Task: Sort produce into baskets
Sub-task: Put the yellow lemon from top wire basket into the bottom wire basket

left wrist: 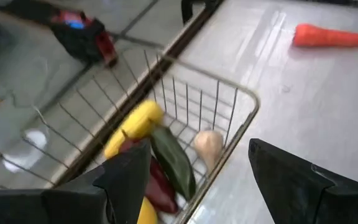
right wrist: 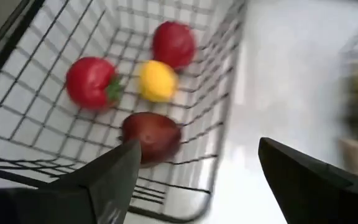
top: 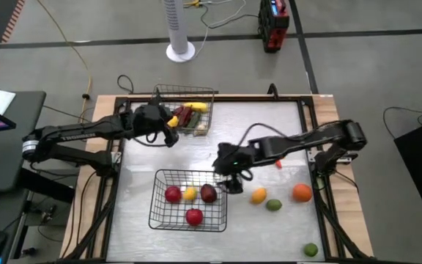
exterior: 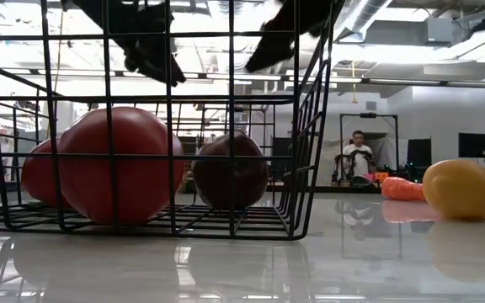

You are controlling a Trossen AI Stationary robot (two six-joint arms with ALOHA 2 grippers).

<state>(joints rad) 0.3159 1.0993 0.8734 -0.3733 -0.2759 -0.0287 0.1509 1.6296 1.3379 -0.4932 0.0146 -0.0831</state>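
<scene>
Black wire near basket (top: 187, 200): four round fruits inside, right gripper (top: 233, 182) spread empty at its right rim. Far basket (top: 186, 108): long produce inside, left gripper (top: 168, 134) spread empty just beside. Loose fruits (top: 273, 204) on open table (top: 269, 139), right side.

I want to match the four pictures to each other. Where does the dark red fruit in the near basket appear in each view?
High view: dark red fruit, right side of near basket.
Low view: centre, behind the wire.
Left wrist view: not in it.
Right wrist view: lower centre.
Shared landmark: the yellow fruit beside it.
</scene>
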